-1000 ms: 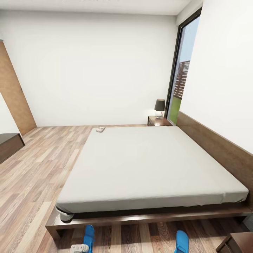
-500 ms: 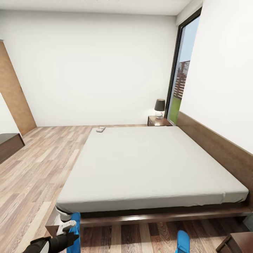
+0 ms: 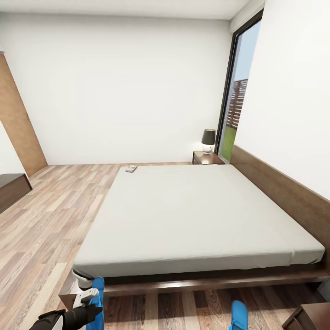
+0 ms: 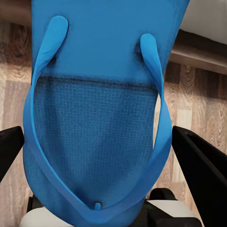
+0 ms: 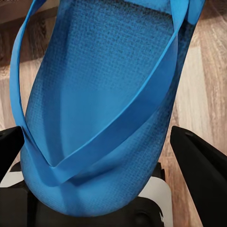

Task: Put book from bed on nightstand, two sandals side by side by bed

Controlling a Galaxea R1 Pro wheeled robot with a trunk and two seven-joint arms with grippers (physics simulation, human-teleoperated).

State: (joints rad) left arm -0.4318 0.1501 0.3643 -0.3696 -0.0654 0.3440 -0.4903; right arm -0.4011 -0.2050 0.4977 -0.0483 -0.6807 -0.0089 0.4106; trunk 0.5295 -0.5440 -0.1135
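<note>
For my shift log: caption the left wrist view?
Blue sandal between the left end effector's black fingers, above wood floor.

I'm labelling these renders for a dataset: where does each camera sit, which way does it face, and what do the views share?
Head view: high on the robot, facing forward and down over the bed; the left end effector shows beside a sandal.
Left wrist view: on the left arm, looking along dark fingers at that sandal.
Right wrist view: on the right arm, looking along its fingers at the other sandal.
Shared: blue sandals and wood-plank floor.
</note>
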